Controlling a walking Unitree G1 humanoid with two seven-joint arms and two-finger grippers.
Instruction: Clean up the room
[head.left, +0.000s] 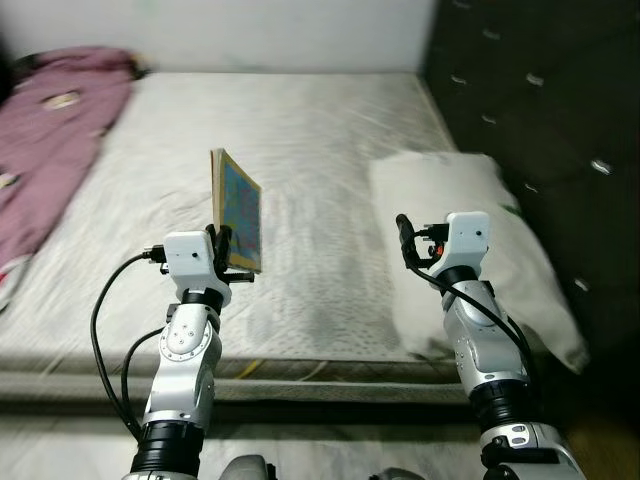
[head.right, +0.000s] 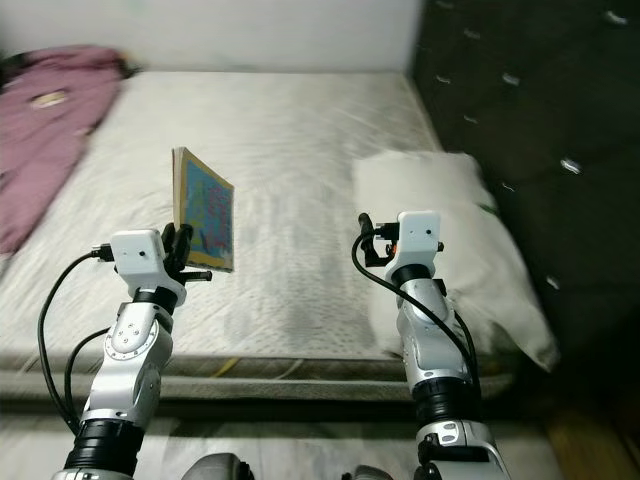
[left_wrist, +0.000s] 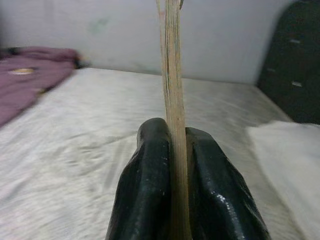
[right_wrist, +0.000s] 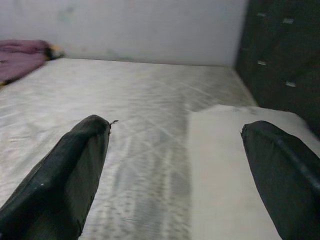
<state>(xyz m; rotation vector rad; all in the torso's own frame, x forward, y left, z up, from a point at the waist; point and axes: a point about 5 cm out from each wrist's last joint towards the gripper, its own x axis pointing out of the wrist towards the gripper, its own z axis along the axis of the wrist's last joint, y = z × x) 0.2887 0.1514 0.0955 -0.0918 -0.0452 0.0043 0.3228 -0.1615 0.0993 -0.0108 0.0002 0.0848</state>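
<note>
Your left end effector pinches one thin book upright above bed near edge. Your right end effector spread wide, holding nothing, beside one white pillow. One purple blanket at far left corner.

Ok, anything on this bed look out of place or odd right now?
The purple blanket lies in a long, flat strip along the bed's left edge. The white pillow sits askew by the dark headboard. The left gripper holds a thin colourful book upright above the mattress; the right gripper is open.
</note>
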